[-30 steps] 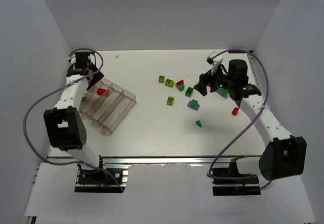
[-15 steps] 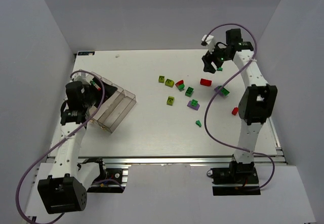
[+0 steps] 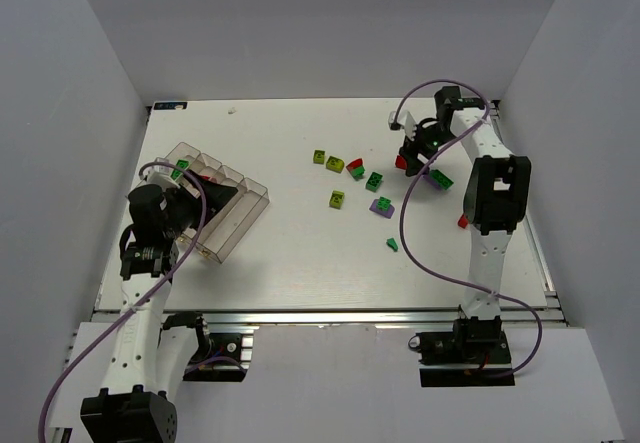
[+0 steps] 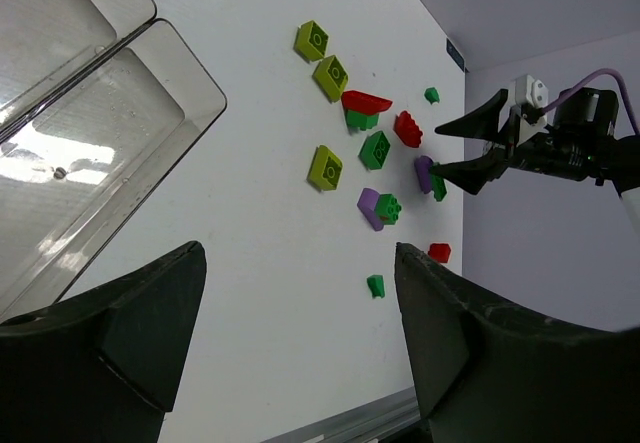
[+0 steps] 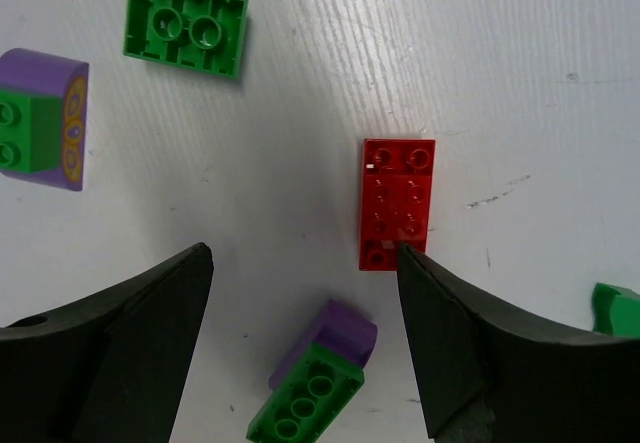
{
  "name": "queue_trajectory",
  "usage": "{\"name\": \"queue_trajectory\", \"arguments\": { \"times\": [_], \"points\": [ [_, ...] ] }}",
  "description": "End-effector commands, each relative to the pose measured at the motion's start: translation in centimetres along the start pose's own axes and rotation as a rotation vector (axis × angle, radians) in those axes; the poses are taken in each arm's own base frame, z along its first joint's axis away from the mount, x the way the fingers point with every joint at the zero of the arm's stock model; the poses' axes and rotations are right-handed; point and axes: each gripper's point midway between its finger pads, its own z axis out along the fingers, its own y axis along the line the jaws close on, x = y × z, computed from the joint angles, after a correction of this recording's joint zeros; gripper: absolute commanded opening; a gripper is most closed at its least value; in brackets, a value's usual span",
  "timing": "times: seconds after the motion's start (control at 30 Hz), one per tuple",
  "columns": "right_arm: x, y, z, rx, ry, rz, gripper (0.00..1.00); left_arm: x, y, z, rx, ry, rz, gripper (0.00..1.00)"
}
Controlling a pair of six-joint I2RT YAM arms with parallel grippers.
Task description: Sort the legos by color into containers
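Now the right tool (image 5: pixel 302 258), jaws apart, hovers over a red lego (image 5: pixel 398 203) on the bench (image 5: pixel 540 63); a drop-and-pinch looks next. Meanwhile the left tool (image 4: pixel 300 253) gapes empty near the containers (image 4: pixel 110 133).

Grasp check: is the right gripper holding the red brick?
No: the right gripper stands open, and the red brick lies flat on the table beside one fingertip, not clamped.

Right gripper (image 3: pixel 409 153) hovers over a red brick (image 3: pixel 400 162), jaws seemingly spread
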Motion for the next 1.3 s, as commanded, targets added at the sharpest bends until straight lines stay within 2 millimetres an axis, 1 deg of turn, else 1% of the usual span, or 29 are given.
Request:
{"name": "queue_trajectory", "arguments": {
  "times": [0.0,0.03,0.07,0.13,0.27,0.3,0.5,0.53,0.63,0.67,0.73,0.8,0.83,0.87,0.9,0.93,0.97,1.0,1.03,1.07,1.1,1.13,1.17,1.2,1.23,1.27],
  "points": [
    [-0.8,-2.2,-0.3,0.074,-0.01,-0.044,0.79,0.0,-0.5,-0.4,0.016,-0.005,-0.014,0.86],
    [-0.4,-2.2,0.0,0.077,-0.006,-0.027,0.8,0.0,-0.5,-0.5,0.016,-0.007,-0.018,0.86],
    [-0.3,-2.8,0.2,0.097,-0.006,-0.032,0.8,-0.1,-0.6,-0.5,0.016,-0.013,-0.018,0.86],
    [-0.1,-3.1,0.6,0.108,-0.002,-0.018,0.8,-0.2,-0.6,-0.7,0.015,-0.019,-0.019,0.86],
    [0.8,-3.9,1.5,0.115,0.023,-0.006,0.79,0.2,-0.5,-0.8,0.017,-0.014,-0.035,0.86],
    [1.3,-3.7,2.1,0.1,0.031,0.001,0.79,0.3,-0.5,-0.9,0.02,-0.012,-0.038,0.86],
    [2.3,-3.2,3.3,0.076,0.045,0.004,0.77,0.0,-2.4,-1.2,0.1,-0.02,-0.078,0.88],
    [2.4,-3.6,3.3,0.088,0.045,-0.002,0.76,-0.3,-2.9,-1.2,0.125,-0.029,-0.092,0.89],
    [2.8,-3.6,3.8,0.086,0.051,0.003,0.73,-0.5,-3.9,-1.2,0.176,-0.032,-0.12,0.89],
    [2.7,-3.5,3.8,0.081,0.041,0.002,0.68,-0.5,-4.0,-1.2,0.186,-0.027,-0.126,0.89],
    [2.6,-3.0,3.9,0.064,0.03,0.001,0.62,-0.6,-4.3,-1.1,0.203,-0.028,-0.141,0.89],
    [2.5,-2.6,3.9,0.057,0.024,-0.011,0.52,-0.6,-4.7,-1.1,0.226,-0.025,-0.148,0.89],
    [2.8,-2.1,4.2,0.041,0.023,-0.007,0.47,-0.4,-4.7,-1.0,0.232,-0.017,-0.169,0.89],
    [2.6,-2.0,4.0,0.041,0.019,-0.012,0.38,-0.4,-4.7,-0.9,0.238,-0.015,-0.178,0.89],
    [2.6,-1.7,4.0,0.033,0.016,-0.019,0.33,-0.3,-5.1,-1.0,0.264,-0.01,-0.18,0.89],
    [2.6,-1.3,4.1,0.021,0.009,-0.015,0.28,0.1,-4.7,-0.7,0.262,0.002,-0.215,0.89],
    [2.2,-1.0,3.5,0.019,0.0,-0.016,0.19,0.3,-4.6,-0.6,0.266,0.009,-0.231,0.89],
    [1.7,-0.7,3.2,0.013,-0.015,-0.015,0.14,0.4,-5.0,-0.7,0.289,0.017,-0.238,0.89],
    [0.7,-0.1,2.8,0.0,-0.057,-0.007,0.1,0.6,-5.1,-0.5,0.299,0.031,-0.267,0.89],
    [-0.6,0.4,1.5,0.01,-0.088,-0.012,0.06,0.8,-5.1,-0.4,0.308,0.04,-0.274,0.89],
    [-1.6,0.7,0.7,0.022,-0.122,-0.018,0.04,0.9,-5.3,-0.3,0.316,0.043,-0.277,0.89],
    [-2.9,1.3,0.1,0.018,-0.176,-0.018,0.04,1.2,-5.6,-0.2,0.322,0.056,-0.28,0.89],
    [-4.2,2.6,-1.4,0.028,-0.212,-0.011,0.02,1.3,-5.7,0.1,0.319,0.065,-0.283,0.89],
    [-5.3,3.1,-2.2,0.039,-0.248,-0.023,0.02,1.8,-6.5,0.2,0.338,0.081,-0.275,0.89],
    [-6.1,4.0,-2.8,0.033,-0.271,-0.025,0.01,2.4,-7.1,0.5,0.348,0.097,-0.274,0.89],
    [-7.8,6.0,-4.1,0.018,-0.318,-0.042,0.01,2.9,-7.3,1.2,0.343,0.115,-0.28,0.89]
  ]
}}
